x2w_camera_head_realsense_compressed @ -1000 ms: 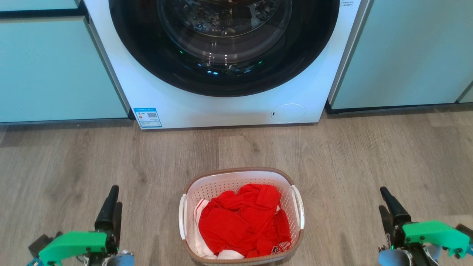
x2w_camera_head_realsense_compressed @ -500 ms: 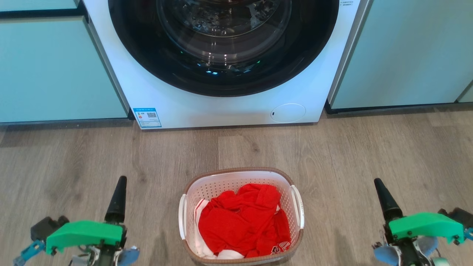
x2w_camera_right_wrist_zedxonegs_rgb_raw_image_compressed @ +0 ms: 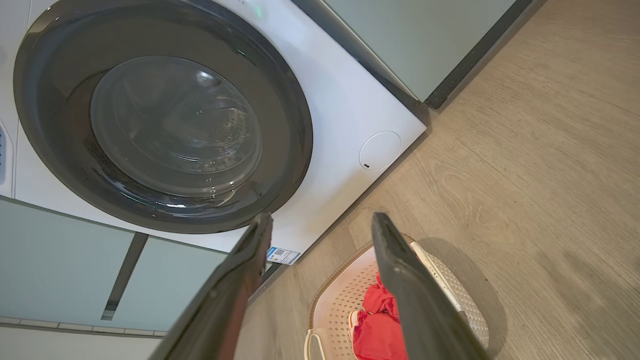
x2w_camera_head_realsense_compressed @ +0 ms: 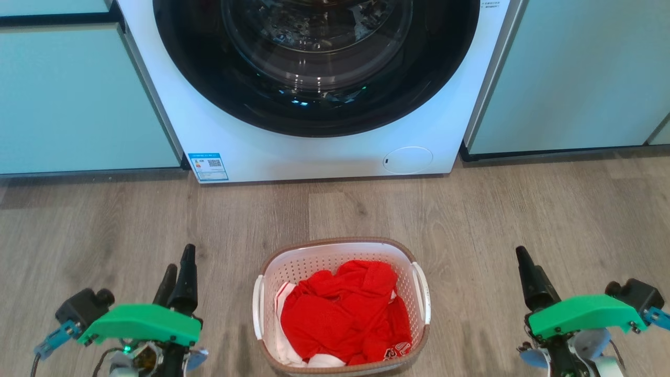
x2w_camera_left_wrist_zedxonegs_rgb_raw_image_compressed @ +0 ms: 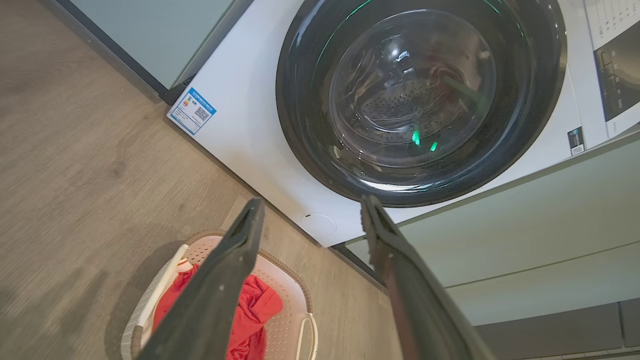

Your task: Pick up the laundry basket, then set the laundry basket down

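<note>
The laundry basket (x2w_camera_head_realsense_compressed: 314,262), white and perforated with a brown rim and white side handles, stands on the wood floor at the bottom centre of the head view, holding red clothes (x2w_camera_head_realsense_compressed: 345,314). My left gripper (x2w_camera_head_realsense_compressed: 179,257) hovers to its left, apart from the left handle, jaws open and empty. My right gripper (x2w_camera_head_realsense_compressed: 526,264) hovers well to the basket's right, also open and empty. In the left wrist view the open left gripper (x2w_camera_left_wrist_zedxonegs_rgb_raw_image_compressed: 312,200) frames the washer, with the basket (x2w_camera_left_wrist_zedxonegs_rgb_raw_image_compressed: 282,325) low behind one finger. The right wrist view shows the open right gripper (x2w_camera_right_wrist_zedxonegs_rgb_raw_image_compressed: 322,216), with the basket (x2w_camera_right_wrist_zedxonegs_rgb_raw_image_compressed: 340,295) low behind one finger.
A white front-loading washing machine (x2w_camera_head_realsense_compressed: 314,154) with a dark round door stands just beyond the basket. Pale green cabinets (x2w_camera_head_realsense_compressed: 78,104) flank it on both sides. Bare wood floor (x2w_camera_head_realsense_compressed: 471,220) lies between the basket and the machine and out to both sides.
Both grippers have moved forward and inward toward the basket, and have turned at the wrist. The basket and its clothes have stayed in place.
</note>
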Available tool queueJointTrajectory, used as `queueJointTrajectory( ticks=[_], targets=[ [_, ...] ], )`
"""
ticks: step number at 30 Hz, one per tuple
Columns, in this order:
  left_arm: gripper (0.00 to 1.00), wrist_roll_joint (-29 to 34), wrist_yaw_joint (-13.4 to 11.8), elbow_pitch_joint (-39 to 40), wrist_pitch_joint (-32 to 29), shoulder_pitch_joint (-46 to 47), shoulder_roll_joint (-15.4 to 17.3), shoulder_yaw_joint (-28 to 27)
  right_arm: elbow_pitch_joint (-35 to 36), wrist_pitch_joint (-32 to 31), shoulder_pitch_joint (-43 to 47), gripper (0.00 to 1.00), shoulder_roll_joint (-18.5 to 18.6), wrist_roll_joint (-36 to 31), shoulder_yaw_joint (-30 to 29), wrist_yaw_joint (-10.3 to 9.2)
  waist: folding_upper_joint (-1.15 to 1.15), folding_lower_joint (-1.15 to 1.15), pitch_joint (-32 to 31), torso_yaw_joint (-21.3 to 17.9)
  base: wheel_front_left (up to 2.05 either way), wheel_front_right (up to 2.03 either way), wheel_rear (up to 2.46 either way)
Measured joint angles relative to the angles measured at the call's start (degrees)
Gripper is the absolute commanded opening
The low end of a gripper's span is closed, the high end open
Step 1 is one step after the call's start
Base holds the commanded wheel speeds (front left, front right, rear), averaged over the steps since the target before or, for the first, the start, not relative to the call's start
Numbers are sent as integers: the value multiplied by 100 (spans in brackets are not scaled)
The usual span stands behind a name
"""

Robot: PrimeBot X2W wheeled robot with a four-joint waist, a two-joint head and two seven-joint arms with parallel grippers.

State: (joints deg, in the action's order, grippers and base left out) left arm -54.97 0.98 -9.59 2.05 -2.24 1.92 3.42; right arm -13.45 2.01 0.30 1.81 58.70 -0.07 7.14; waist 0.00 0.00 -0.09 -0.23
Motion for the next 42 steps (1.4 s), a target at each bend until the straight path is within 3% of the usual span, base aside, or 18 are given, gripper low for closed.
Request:
queueJointTrajectory(
  ticks=[27, 42],
  targets=[
    [100, 1927, -747, 231, 423, -19, 427, 766, 56, 450, -1, 100, 14, -1948, 396, 0, 0, 0, -13, -48, 0, 0, 0],
    [100, 2821, -861, 270, 662, -160, 505, 958, 168, 673, 2, 100, 22, -2895, 568, 0, 0, 0, -72, -74, 0, 0, 0]
  ],
)
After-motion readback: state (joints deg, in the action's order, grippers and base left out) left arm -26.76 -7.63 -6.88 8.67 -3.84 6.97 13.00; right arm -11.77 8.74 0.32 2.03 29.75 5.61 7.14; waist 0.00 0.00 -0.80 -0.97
